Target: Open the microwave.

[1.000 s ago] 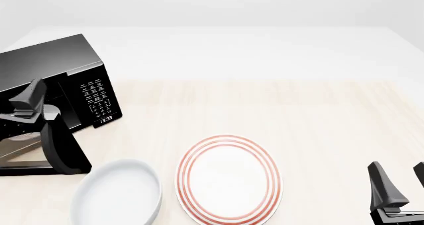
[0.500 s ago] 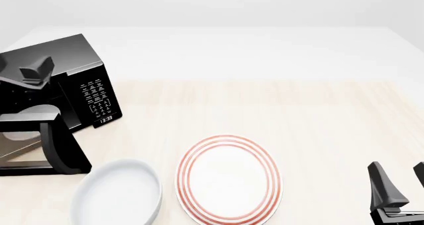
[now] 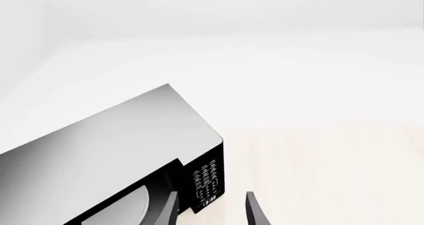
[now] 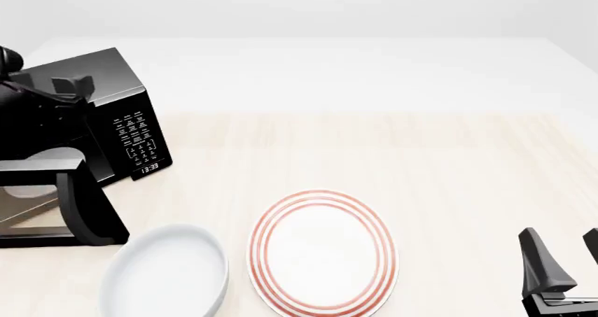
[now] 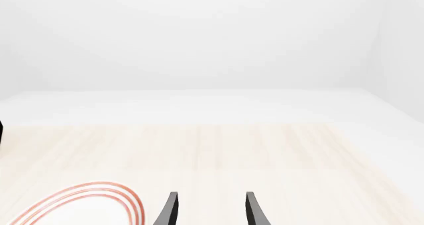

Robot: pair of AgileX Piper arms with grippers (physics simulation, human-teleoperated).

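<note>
The microwave point(image 4: 89, 114) sits at about nine o'clock on the table point(image 4: 421, 163), its door point(image 4: 80, 208) swung wide, a pale turntable showing inside, so the opening looks done. The left gripper point(image 4: 67, 86) hangs by the oven's open front, fingers spread and empty; I'd judge the next move is simply to draw clear. The right gripper point(image 4: 561, 261) waits at five o'clock, fingers parted, empty. The bowl point(image 4: 168, 271) and striped plate point(image 4: 323, 254) hold nothing.
</note>
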